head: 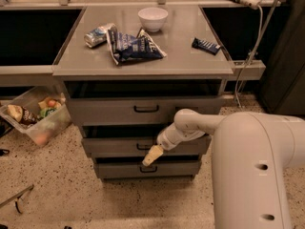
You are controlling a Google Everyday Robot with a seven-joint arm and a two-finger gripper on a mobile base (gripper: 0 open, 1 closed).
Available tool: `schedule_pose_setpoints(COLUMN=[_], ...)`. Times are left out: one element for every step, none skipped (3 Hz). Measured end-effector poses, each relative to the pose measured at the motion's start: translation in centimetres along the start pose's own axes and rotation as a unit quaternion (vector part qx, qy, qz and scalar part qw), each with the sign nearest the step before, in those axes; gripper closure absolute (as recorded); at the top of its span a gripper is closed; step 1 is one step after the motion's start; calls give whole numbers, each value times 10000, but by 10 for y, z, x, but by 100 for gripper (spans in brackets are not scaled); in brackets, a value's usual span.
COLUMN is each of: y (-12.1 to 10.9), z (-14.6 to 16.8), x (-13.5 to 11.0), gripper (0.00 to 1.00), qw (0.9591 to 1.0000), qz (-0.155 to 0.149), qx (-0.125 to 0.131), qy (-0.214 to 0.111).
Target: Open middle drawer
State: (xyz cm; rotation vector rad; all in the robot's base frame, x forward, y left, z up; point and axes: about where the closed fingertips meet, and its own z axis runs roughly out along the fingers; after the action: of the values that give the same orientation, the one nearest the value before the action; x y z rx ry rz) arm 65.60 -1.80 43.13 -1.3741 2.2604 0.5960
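The middle drawer (114, 146) is a grey metal front between a wider top drawer (143, 109) and a narrower bottom drawer (147, 168). Its small black loop handle (142, 147) shows just left of my wrist. My gripper (150, 156) reaches in from the right on a white arm. Its pale fingers hang just below and right of that handle, over the gap above the bottom drawer. All three drawers stand slightly out from the cabinet.
The cabinet top (190, 61) carries a white bowl (153, 18), a blue chip bag (132, 46), a crushed can (97, 35) and a dark bar (206, 45). A clear bin of snacks (33, 116) lies on the floor to the left. My white arm body (252, 171) fills the lower right.
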Motion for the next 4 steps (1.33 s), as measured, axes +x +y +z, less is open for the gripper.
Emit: schedule_pose_setpoints(y=[0,13,14,15], z=[-2,-7,-1,-4], x=[-1,4,10,8], gripper=[0,0,0,0], qw=[10000,9999,9998,9998], qz=[1,102,68,71], qx=[-1,-126,-185,-186], qy=[0,13,-2,-5])
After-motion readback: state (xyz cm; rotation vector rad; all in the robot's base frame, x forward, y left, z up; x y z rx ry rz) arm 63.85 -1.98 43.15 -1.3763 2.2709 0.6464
